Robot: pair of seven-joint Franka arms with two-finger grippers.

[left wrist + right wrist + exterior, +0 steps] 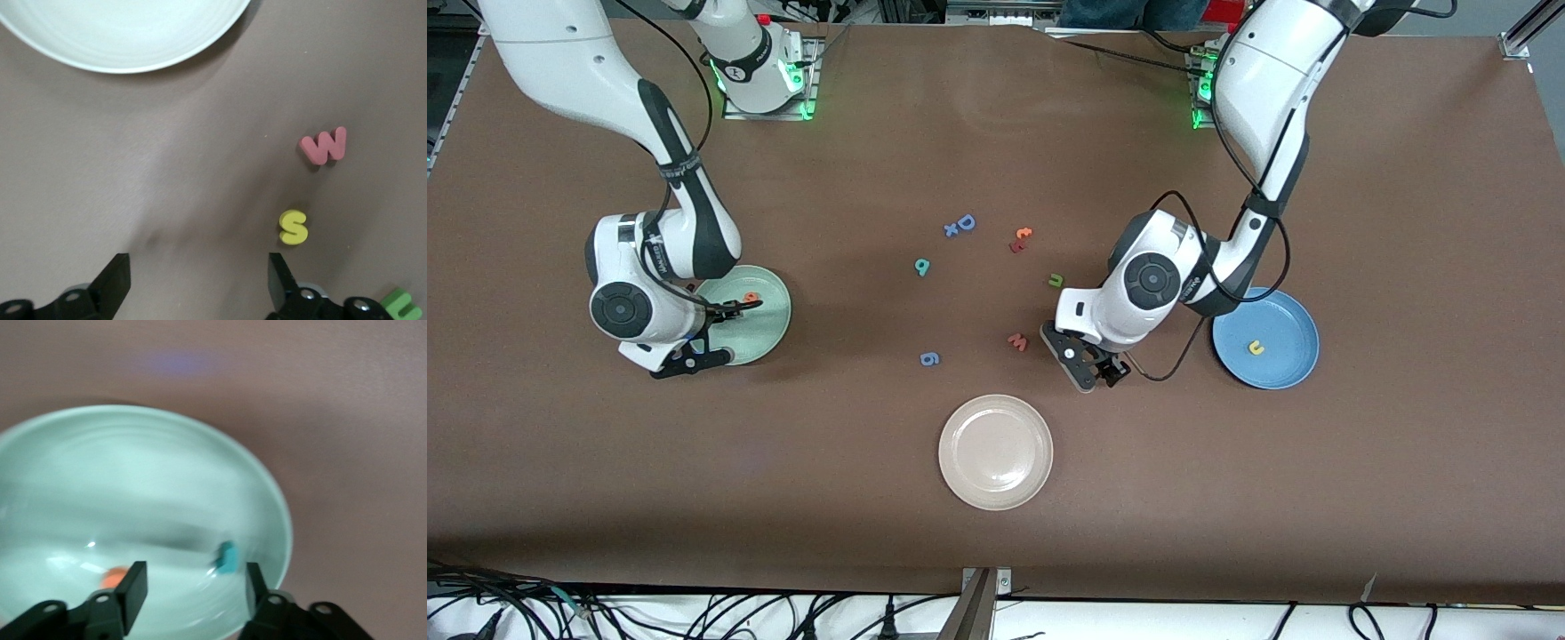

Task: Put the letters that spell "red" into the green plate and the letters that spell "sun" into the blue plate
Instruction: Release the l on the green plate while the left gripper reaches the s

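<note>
My right gripper [725, 333] [195, 580] hangs open over the green plate [769, 324] [133, 473]. An orange letter [751, 297] [117, 575] and a small teal letter [228, 558] are in that plate, clear of the fingers. My left gripper [1089, 360] [199, 270] stands open and empty over the table beside the yellow "s" [293, 227], which the arm hides in the front view. A dark green "u" [1056, 281] [402, 305] lies on the table. The blue plate [1285, 360] holds a yellow "u" [1256, 348]. Another teal letter [922, 266] lies mid-table.
A pink "w" [1018, 341] [323, 145] lies close to the left gripper. A beige plate [996, 452] [127, 33] sits nearer the front camera. A blue "D" [965, 222], orange-red pieces [1021, 238] and a blue "6" [929, 358] are scattered mid-table.
</note>
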